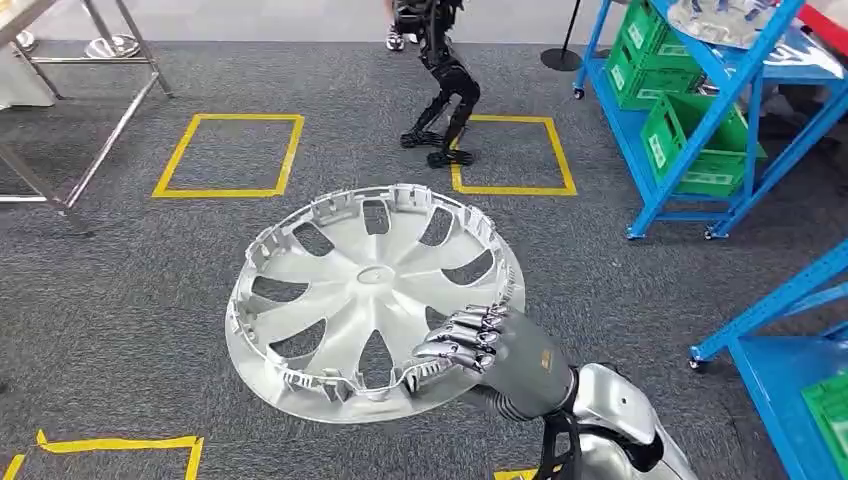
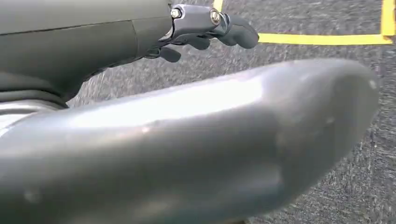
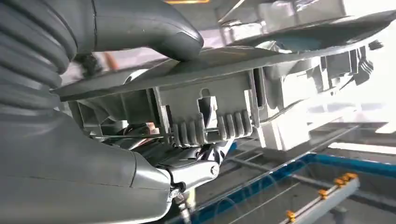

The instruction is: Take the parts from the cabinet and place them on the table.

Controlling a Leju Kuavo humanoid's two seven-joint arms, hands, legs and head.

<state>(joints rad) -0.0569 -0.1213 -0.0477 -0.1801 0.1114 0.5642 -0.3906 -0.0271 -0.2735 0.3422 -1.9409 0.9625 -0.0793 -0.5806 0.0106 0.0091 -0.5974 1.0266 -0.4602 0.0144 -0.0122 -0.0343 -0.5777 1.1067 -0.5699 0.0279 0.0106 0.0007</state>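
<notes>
A silver wheel cover (image 1: 370, 300) with several spoke openings and clips around its rim is held out low in front of me, tilted, above the grey carpet. My right hand (image 1: 470, 345) grips its near right rim. In the right wrist view the thumb (image 3: 154, 28) presses on one face of the wheel cover (image 3: 261, 51) and the silver fingers (image 3: 187, 172) lie against the clipped side. My left hand (image 2: 205, 28) hangs over the carpet with its fingers loose and nothing in it.
Blue racks (image 1: 700, 150) with green crates (image 1: 690, 130) stand at the right, with another silver part (image 1: 720, 20) on top. A steel table frame (image 1: 70, 130) is far left. Yellow tape squares (image 1: 230, 155) mark the carpet. A black legged robot (image 1: 445, 90) stands ahead.
</notes>
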